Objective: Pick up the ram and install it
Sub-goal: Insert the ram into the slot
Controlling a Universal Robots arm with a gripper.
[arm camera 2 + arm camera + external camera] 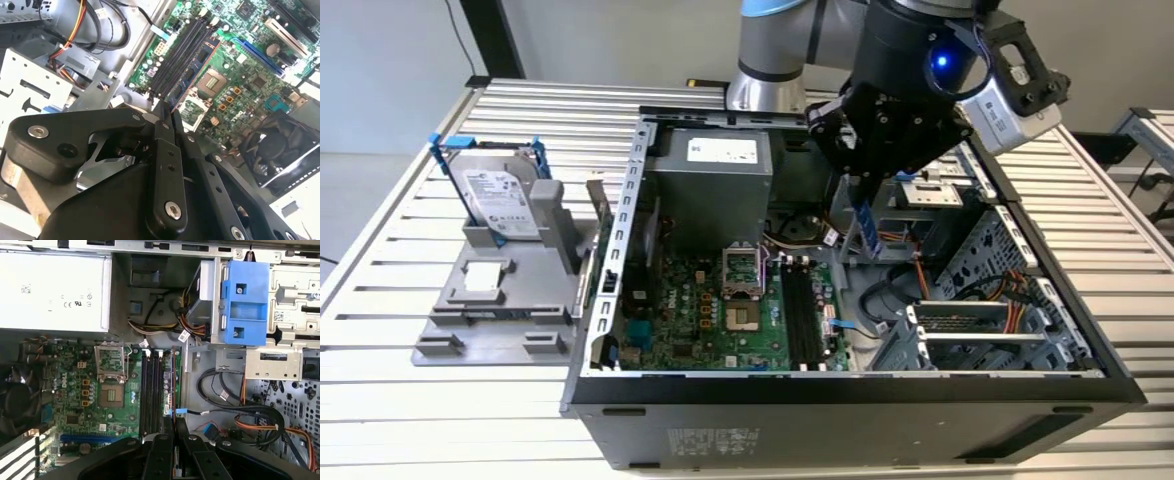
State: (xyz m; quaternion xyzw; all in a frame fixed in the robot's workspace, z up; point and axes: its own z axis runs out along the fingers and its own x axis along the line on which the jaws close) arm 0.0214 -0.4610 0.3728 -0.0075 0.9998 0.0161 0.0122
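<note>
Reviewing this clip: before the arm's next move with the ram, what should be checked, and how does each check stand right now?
1. Grip: the gripper is shut on the ram. Ok.
2. Orientation: in the first wrist view the ram runs parallel to the memory slots. Ok.
3. Slots free: the memory slots look empty. Ok.
4. Ram exactly over one slot: cannot tell.
5. Slot latches open: cannot tell.
6. Ram seated: not ok. In the exterior view it hangs above the motherboard.
</note>
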